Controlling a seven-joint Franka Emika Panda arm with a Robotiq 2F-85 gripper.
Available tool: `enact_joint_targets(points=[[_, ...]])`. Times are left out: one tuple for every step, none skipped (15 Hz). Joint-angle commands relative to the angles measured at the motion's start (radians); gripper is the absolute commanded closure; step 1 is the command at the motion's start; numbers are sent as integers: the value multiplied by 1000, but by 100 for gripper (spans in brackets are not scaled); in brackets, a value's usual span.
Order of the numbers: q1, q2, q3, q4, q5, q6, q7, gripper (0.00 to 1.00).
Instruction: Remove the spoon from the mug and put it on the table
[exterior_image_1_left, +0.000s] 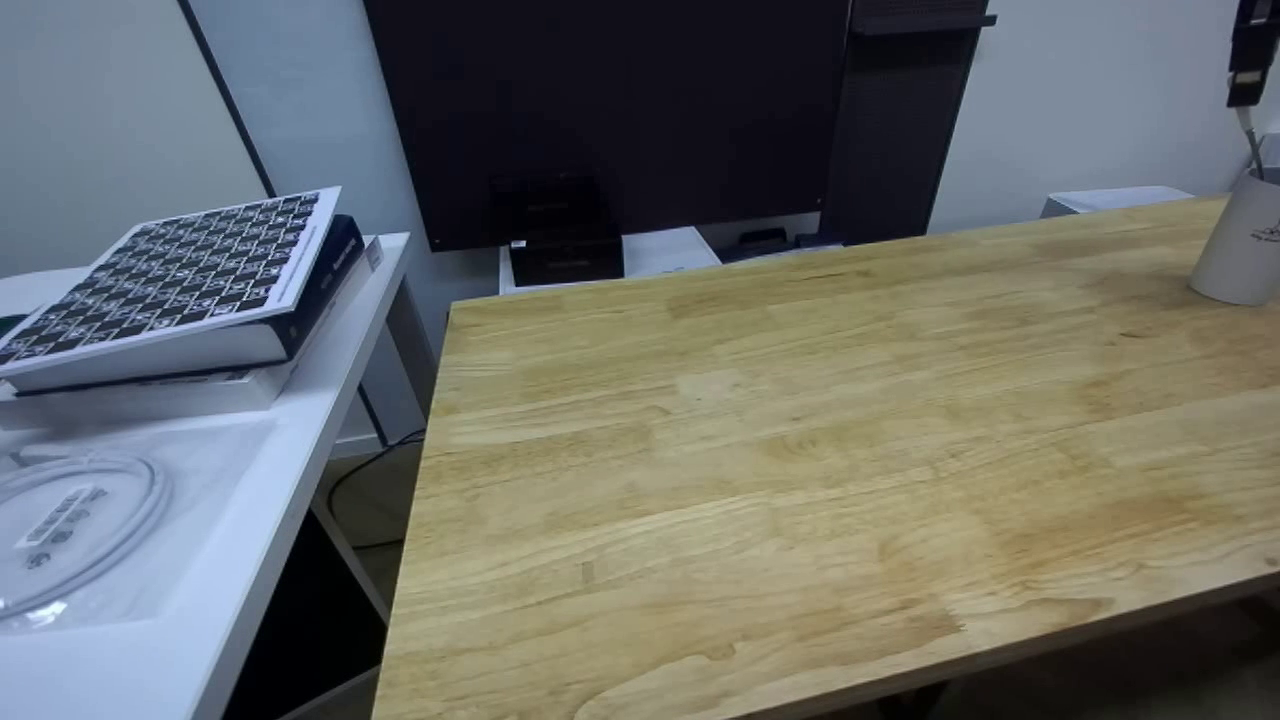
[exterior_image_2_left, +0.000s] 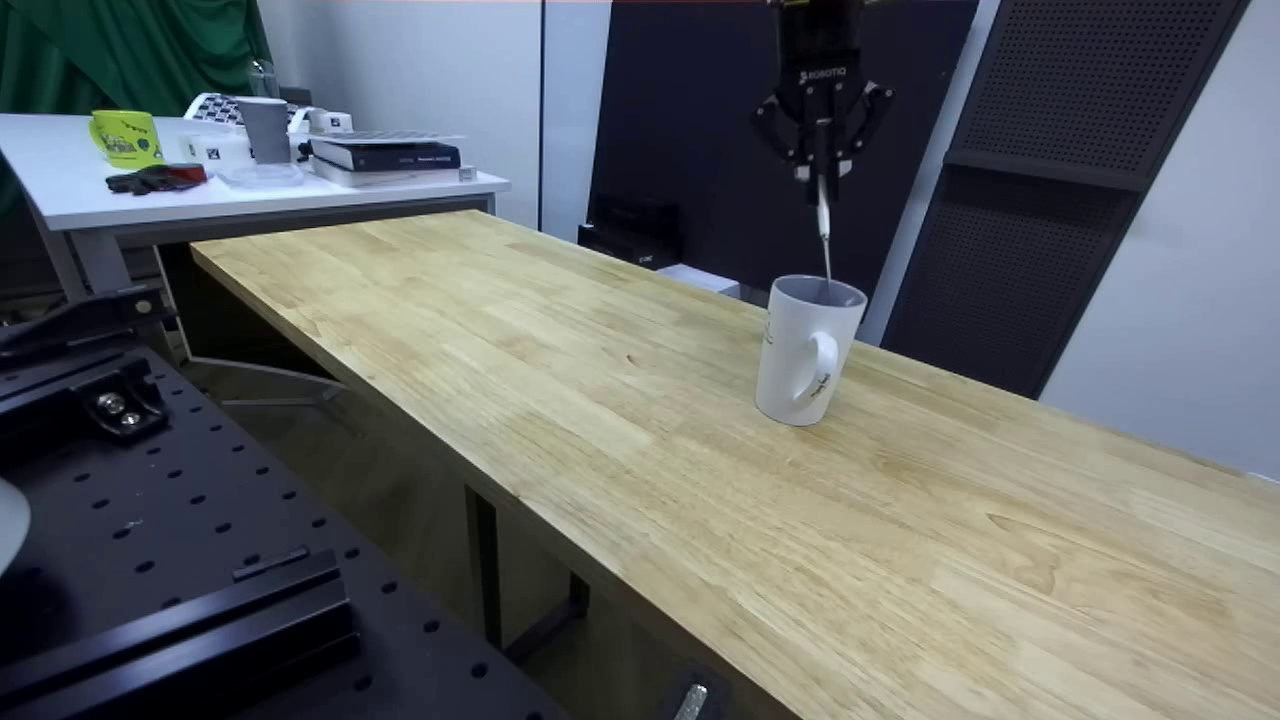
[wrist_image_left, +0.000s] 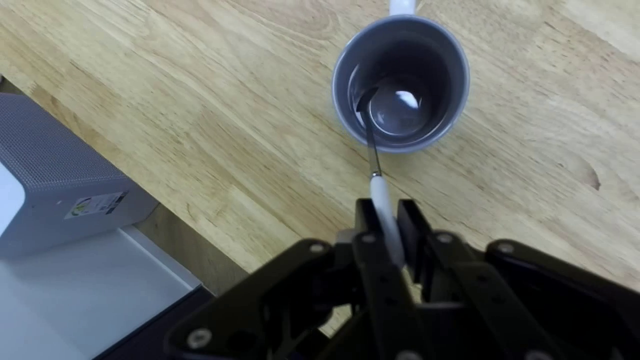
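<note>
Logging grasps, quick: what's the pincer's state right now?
Pincer: closed, holding the spoon by its white handle.

You have a pale wall (exterior_image_1_left: 1090, 120) here, with a big black board (exterior_image_1_left: 620, 110) by it. A tall dark panel (exterior_image_2_left: 1100, 90) with lots of tiny holes stands next to that. You also see a green curtain (exterior_image_2_left: 130, 50) hanging behind a white desk (exterior_image_2_left: 60, 165), and some brown floor (wrist_image_left: 192, 250).
</note>
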Motion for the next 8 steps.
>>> enact_joint_targets(points=[[-6,2,21,94,22,-112,2,96],[-4,-4,24,112,25,-138,3,96],[-4,-7,28,131,28,-164,1,96],[-3,-13,31,152,31,-197,-2,96],[-3,-18,35,173,36,-227,-5,96],[-2,-22,38,195,39,-257,-6,96],[-3,-24,43,219,47,-287,-10,96],[-6,-28,49,236,58,-302,-18,96]])
